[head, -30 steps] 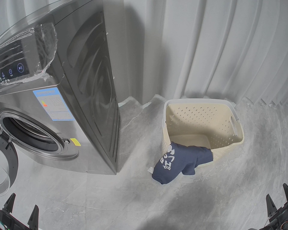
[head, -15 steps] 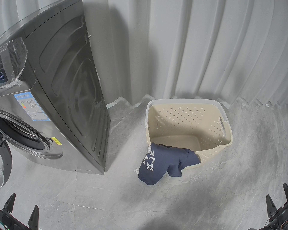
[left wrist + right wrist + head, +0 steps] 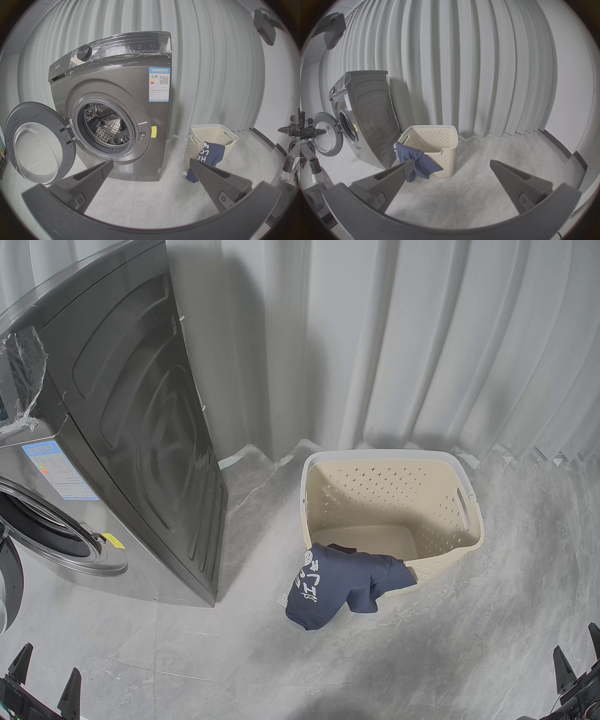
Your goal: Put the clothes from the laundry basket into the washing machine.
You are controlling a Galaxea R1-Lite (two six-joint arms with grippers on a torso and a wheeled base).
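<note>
The left hand is high over the grey floor, its two fingers spread wide with nothing between them. In front of it stands the washing machine, its round door swung open. Beside the machine is the cream laundry basket; a navy garment hangs over its rim down to the floor.

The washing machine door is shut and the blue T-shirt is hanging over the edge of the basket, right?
Not quite. The washing machine has its door open, swung wide to the side, as the left wrist view shows. The rest is right: the navy T-shirt is hanging over the front edge of the laundry basket.
</note>
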